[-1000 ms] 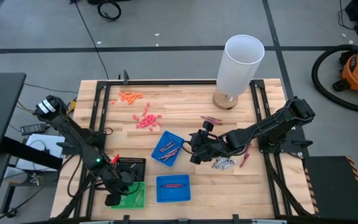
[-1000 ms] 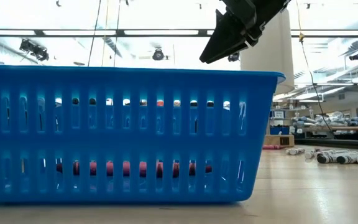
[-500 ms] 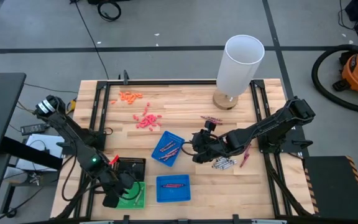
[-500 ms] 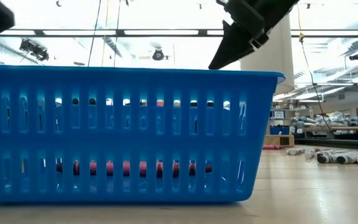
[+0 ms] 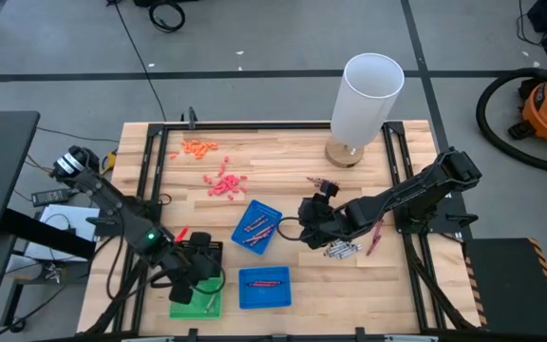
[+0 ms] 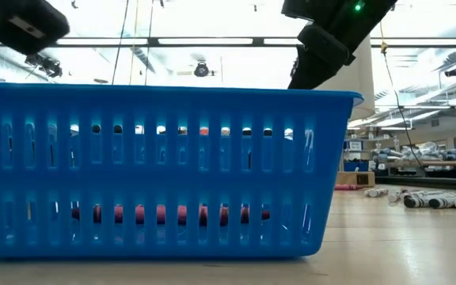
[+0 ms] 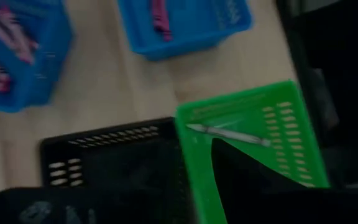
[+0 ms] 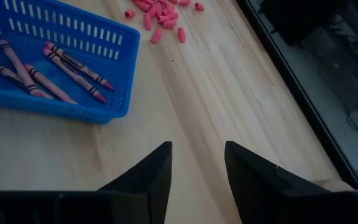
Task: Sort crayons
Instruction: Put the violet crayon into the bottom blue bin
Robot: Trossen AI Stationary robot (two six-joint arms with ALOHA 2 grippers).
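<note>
I keep the empty, part-open right tool (image 5: 307, 231) raised and tilted over the loose grey-silver wax crayons (image 5: 341, 250) near the surface's right edge, closing on one only.

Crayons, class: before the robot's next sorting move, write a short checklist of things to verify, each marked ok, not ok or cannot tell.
1. Right gripper empty, fingers apart: ok.
2. Grey crayons loose on the table beside the right gripper, ready to pick: ok.
3. Green tray holds a grey crayon: ok.
4. Both blue trays hold only red crayons: ok as far as visible.
5. Left gripper empty, over the green tray: cannot tell.
6. All crayons sorted: not ok, a few red ones lie loose.
</note>
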